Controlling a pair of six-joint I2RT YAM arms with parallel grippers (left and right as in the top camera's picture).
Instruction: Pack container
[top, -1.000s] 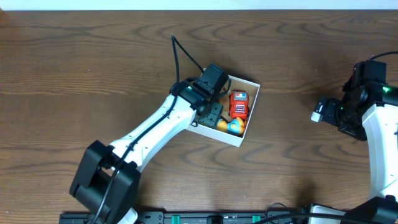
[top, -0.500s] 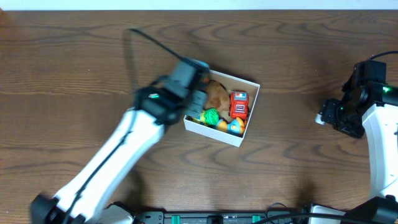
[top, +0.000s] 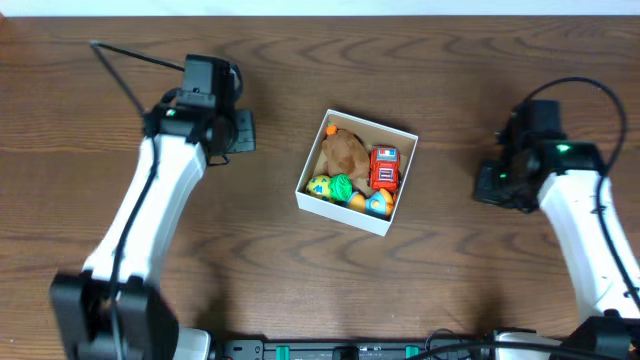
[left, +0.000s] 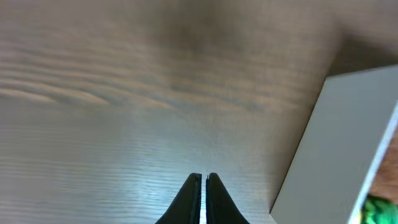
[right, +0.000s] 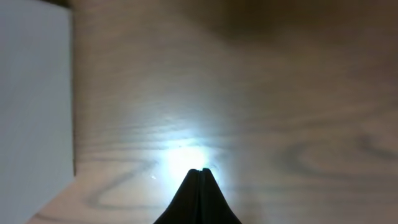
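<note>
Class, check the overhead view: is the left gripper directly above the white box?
No: the left gripper hangs over the table, apart from the container and to its left.

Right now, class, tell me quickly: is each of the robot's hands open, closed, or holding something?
Left hand: closed, fingers together, holding nothing.
Right hand: closed, fingers together, holding nothing.

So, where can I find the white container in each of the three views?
Overhead: the container sits at the middle of the picture.
Left wrist: its white wall fills the right side.
Right wrist: its wall is at the left edge.
Shared landmark: the wooden table.
</note>
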